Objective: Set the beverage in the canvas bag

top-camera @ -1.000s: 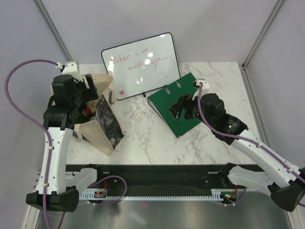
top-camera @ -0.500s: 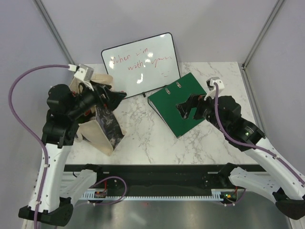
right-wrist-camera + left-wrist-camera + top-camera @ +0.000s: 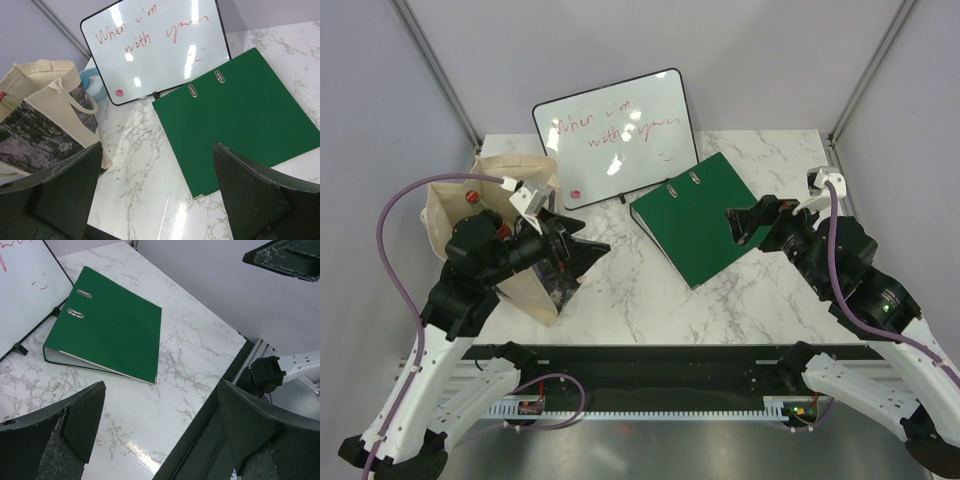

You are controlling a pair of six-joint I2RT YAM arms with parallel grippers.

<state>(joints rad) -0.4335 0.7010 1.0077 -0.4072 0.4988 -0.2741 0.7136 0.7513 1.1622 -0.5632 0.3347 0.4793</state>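
Your left hand [image 3: 582,232] is released, its fingers spread wide with nothing between them. It hovers above the table [image 3: 620,290], just beside the printed side of the canvas bag [image 3: 445,215]. Your right hand [image 3: 748,212] is released too, empty, and hangs over the right side of the green binder [image 3: 695,235].

The beverage [image 3: 472,198] appears to sit inside the bag, since a red cap shows in the open mouth near its back left wall. The task looks done, or close to it.

The main danger is the bag itself. It is soft cloth standing on its own, and your left arm lies close against its front. If you swing that arm sideways or pull it back low, the wrist could drag the cloth and tip the bag over, bottle and all.

Watch the purple cable [image 3: 420,190] as well. It arcs right across the bag's mouth, and a quick move could hook the rim or a handle. Lift clear first, then travel.

On the right, dropping lower would strike the binder. A wide sweep toward the back could knock the propped whiteboard [image 3: 615,135].
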